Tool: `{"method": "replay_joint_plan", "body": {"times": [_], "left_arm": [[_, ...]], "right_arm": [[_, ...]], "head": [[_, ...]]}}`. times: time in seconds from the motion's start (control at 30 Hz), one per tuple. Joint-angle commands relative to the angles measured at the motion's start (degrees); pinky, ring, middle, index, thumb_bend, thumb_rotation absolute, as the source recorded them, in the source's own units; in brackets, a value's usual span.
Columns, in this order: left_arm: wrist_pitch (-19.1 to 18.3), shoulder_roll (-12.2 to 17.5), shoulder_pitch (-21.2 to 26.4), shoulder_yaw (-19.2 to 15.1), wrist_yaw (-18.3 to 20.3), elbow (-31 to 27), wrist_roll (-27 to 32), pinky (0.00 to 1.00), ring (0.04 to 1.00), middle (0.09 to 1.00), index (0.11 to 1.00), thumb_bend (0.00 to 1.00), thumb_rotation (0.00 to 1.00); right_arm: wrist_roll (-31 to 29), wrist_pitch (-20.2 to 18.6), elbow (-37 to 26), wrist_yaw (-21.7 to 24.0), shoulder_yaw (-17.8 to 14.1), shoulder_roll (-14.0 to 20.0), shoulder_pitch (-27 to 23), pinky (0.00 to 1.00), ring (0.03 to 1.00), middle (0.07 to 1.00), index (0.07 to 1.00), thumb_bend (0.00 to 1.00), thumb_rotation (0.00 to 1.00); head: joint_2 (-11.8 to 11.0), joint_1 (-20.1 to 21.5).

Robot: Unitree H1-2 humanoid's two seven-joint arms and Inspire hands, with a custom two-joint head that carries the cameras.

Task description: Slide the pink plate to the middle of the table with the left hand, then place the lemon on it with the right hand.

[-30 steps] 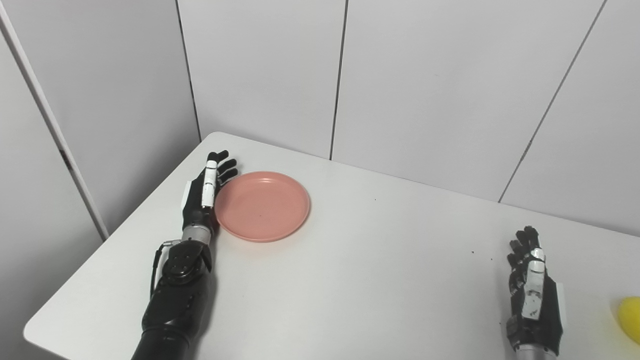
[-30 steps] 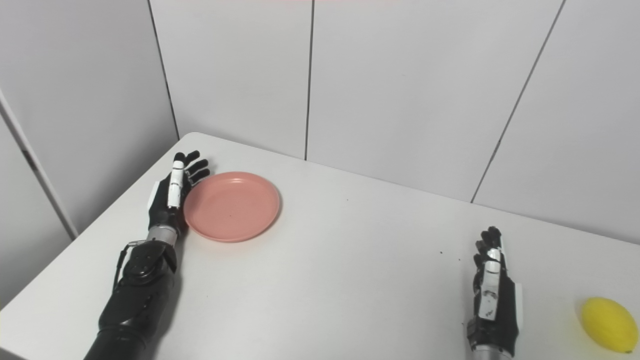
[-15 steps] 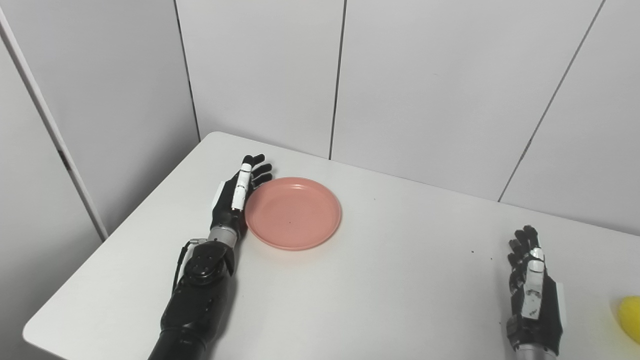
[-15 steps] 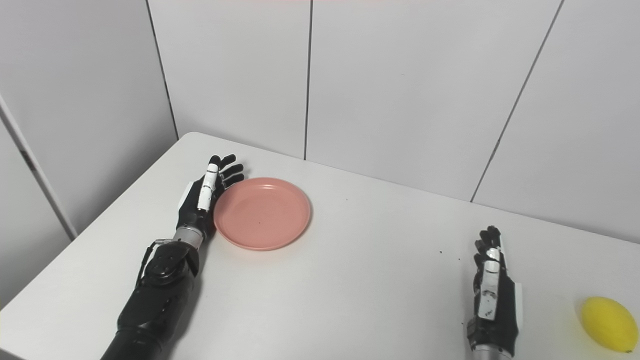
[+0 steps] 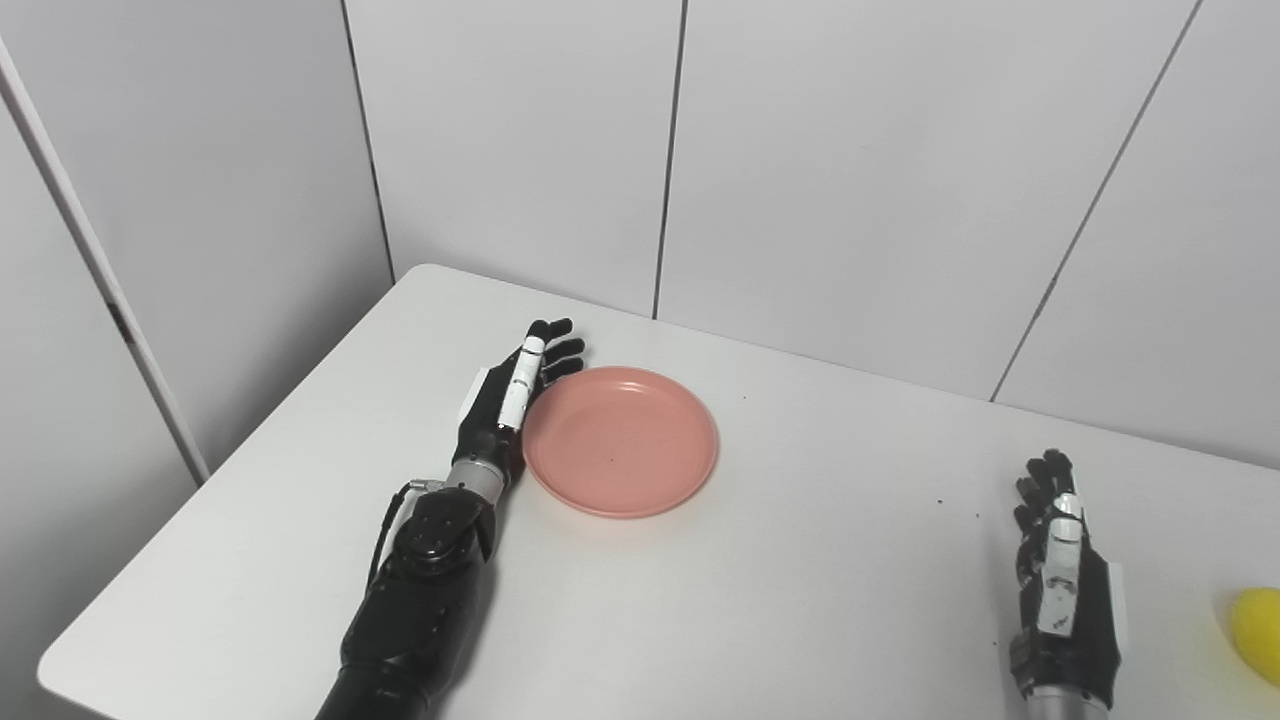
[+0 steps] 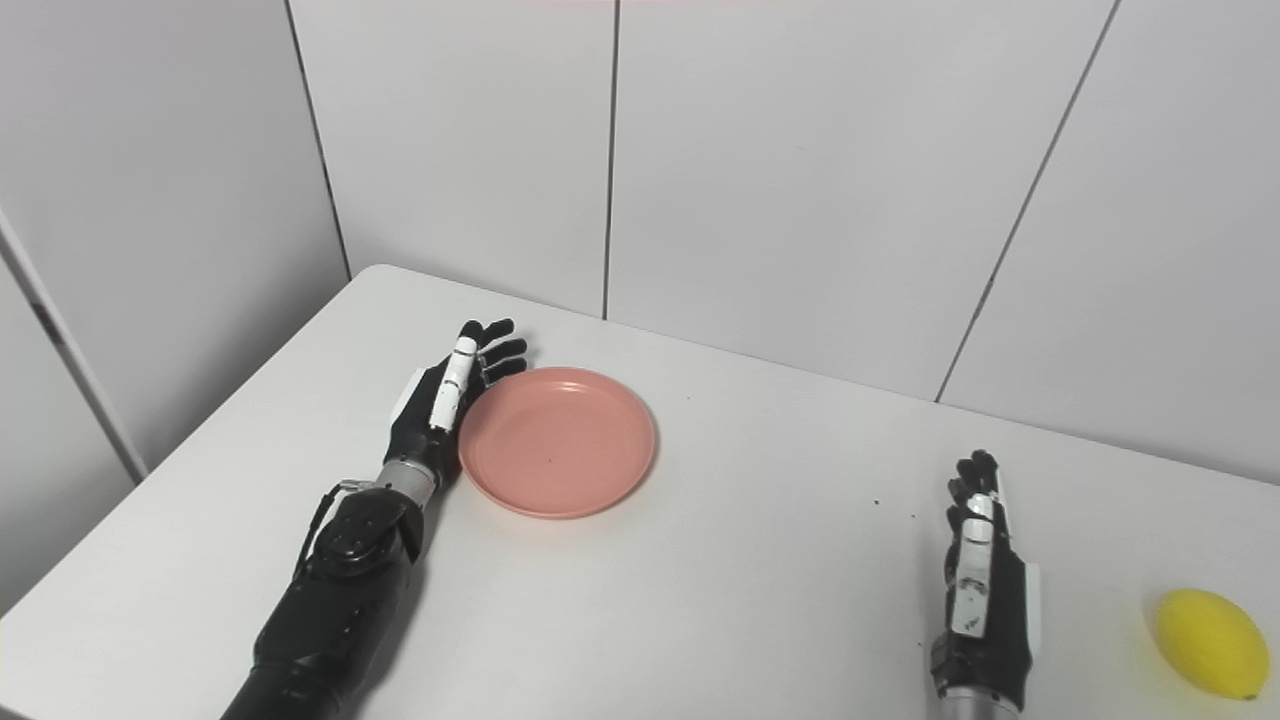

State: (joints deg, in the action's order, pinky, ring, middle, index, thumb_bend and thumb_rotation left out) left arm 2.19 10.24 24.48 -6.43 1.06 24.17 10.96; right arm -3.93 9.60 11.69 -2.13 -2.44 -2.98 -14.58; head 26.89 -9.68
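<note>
A round pink plate point(image 5: 622, 440) lies flat on the white table point(image 5: 760, 580), left of its middle. My left hand point(image 5: 508, 400) stands on edge against the plate's left rim, fingers straight and apart, holding nothing. Near the front right, my right hand point(image 6: 978, 590) rests on edge on the table, open and empty. The yellow lemon point(image 6: 1211, 643) lies to the right of that hand, a hand's width away; in the left eye view the lemon point(image 5: 1257, 622) is cut by the picture's edge.
White wall panels point(image 5: 850, 170) close off the table's far side and left. The table's rounded far-left corner point(image 5: 425, 272) and its left edge run close to my left arm. A few dark specks point(image 5: 940, 503) dot the table near the right hand.
My left hand has pushed the pink plate to the right, toward the table's middle. The right hand and the lemon have stayed where they were.
</note>
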Motion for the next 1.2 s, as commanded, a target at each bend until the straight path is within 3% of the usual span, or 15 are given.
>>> {"method": "replay_joint_plan", "body": {"times": [0.0, 0.47, 0.9, 1.17], "left_arm": [[-1.6, -1.0, 1.5, 1.5, 1.4, -2.6, -1.0, 0.83, 0.823, 0.823, 0.822, 0.58, 1.0], [-5.2, -2.1, 0.7, 3.4, 3.1, -5.8, -1.2, 0.85, 0.851, 0.848, 0.839, 0.58, 1.0], [-11.0, -3.8, -0.4, 4.6, 3.4, -10.1, -1.8, 0.88, 0.876, 0.865, 0.86, 0.56, 1.0], [-11.4, -4.7, -1.1, 6.8, 4.7, -11.0, -2.3, 0.89, 0.893, 0.889, 0.884, 0.56, 1.0]], "right_arm": [[0.4, -0.6, 0.8, -0.6, 0.5, -1.4, 2.5, 1.0, 0.955, 0.943, 0.939, 0.61, 1.0], [2.2, -2.1, -0.8, -1.5, 2.1, -3.0, 2.4, 1.0, 0.971, 0.958, 0.952, 0.63, 1.0], [4.7, -0.7, 0.4, -2.7, 3.0, -4.6, 1.6, 1.0, 0.987, 0.969, 0.969, 0.69, 1.0], [5.5, 0.2, 1.1, -3.4, 3.5, -5.2, 1.0, 1.0, 0.983, 0.968, 0.964, 0.68, 1.0]], "head": [[0.1, 0.1], [2.8, 8.6], [3.8, 15.5], [3.7, 18.9]]}}
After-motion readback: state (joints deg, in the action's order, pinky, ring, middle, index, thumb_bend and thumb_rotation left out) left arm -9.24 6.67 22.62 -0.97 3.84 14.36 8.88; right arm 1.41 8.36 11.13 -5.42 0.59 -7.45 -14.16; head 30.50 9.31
